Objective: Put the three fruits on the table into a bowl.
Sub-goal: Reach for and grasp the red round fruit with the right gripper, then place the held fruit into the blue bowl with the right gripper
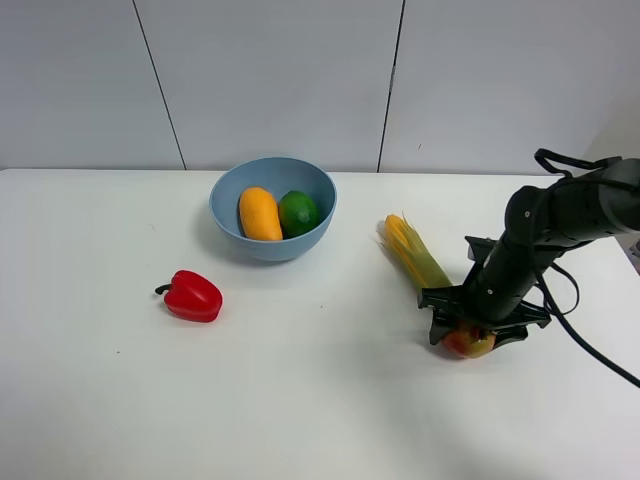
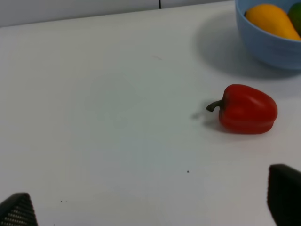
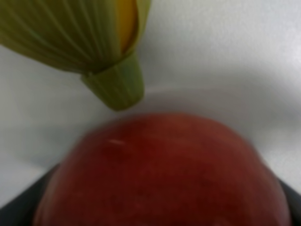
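The light-blue bowl stands at the back middle of the white table. The orange-yellow mango and the green lime lie inside it; both also show in the left wrist view, the mango beside the lime. The red-yellow pomegranate rests on the table at the right. My right gripper is down over it, a finger pressed on each side. In the right wrist view the pomegranate fills the space between the fingers. My left gripper is open and empty above bare table.
A glossy red bell pepper lies left of the middle and shows in the left wrist view. A green-husked corn ear lies just behind the pomegranate, its stem end close to the fruit.
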Tool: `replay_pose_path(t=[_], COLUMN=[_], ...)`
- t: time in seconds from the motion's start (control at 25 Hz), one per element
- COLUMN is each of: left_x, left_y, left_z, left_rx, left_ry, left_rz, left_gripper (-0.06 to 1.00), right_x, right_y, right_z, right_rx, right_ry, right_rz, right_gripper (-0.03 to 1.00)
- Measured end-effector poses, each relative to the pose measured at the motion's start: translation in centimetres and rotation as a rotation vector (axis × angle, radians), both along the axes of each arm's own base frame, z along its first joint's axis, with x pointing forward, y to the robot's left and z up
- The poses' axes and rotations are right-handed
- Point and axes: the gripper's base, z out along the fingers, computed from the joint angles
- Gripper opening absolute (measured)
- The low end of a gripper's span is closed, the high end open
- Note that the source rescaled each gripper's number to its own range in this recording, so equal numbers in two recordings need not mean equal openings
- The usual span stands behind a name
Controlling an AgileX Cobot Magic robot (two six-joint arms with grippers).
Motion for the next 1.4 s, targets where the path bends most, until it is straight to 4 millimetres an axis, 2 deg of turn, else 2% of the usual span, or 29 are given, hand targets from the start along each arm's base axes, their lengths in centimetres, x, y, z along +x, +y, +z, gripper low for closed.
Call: replay_pose_path(t=[0.16, 0.28, 0.36, 0.48, 0.64, 0.76, 0.84, 0.92, 1.08, 1.16, 1.24, 1.28, 1.4], left_x=[0.0, 0.0, 0.0, 0.0, 0.0, 0.0, 0.0, 0.0, 0.0, 0.0, 0.0, 0.0, 0.0], left_y=[0.0, 0.0, 0.0, 0.0, 0.0, 0.0, 0.0, 0.0, 0.0, 0.0, 0.0, 0.0, 0.0], left_z=[0.0, 0.0, 0.0, 0.0, 0.0, 0.0, 0.0, 0.0, 0.0, 0.0, 0.0, 0.0, 0.0], left_rx=[0.0, 0.0, 0.0, 0.0, 0.0, 0.0, 0.0, 0.0, 0.0, 0.0, 0.0, 0.0, 0.0], left_ry=[0.0, 0.0, 0.0, 0.0, 0.0, 0.0, 0.0, 0.0, 0.0, 0.0, 0.0, 0.0, 0.0], left_rz=[0.0, 0.0, 0.0, 0.0, 0.0, 0.0, 0.0, 0.0, 0.0, 0.0, 0.0, 0.0, 0.0], left_gripper=[0.99, 0.99, 0.99, 0.99, 0.99, 0.99, 0.99, 0.99, 0.99, 0.99, 0.99, 0.99, 0.99], right_x=[0.2, 0.3, 0.4, 0.4, 1.0, 2.4, 3.8, 5.9, 9.9, 11.1, 11.9, 12.1, 12.8], right_y=[0.0, 0.3, 0.8, 2.3, 5.9, 9.1, 11.3, 13.6, 18.6, 21.0, 23.3, 24.1, 25.7], right_z=[0.4, 2.5, 5.4, 10.6, 17.6, 20.7, 21.2, 20.4, 16.7, 14.4, 11.9, 11.3, 9.1], right_rx=[-0.012, -0.006, 0.015, 0.071, 0.15, 0.194, 0.207, 0.221, 0.212, 0.201, 0.185, 0.181, 0.154], right_ry=[0.009, -0.01, -0.059, -0.2, -0.495, -0.689, -0.774, -0.819, -0.832, -0.811, -0.782, -0.781, -0.76], right_rz=[0.028, 0.08, 0.118, 0.19, 0.316, 0.399, 0.44, 0.45, 0.512, 0.556, 0.617, 0.642, 0.729], right_gripper=[0.0, 0.0, 0.0, 0.0, 0.0, 0.0, 0.0, 0.0, 0.0, 0.0, 0.0, 0.0, 0.0])
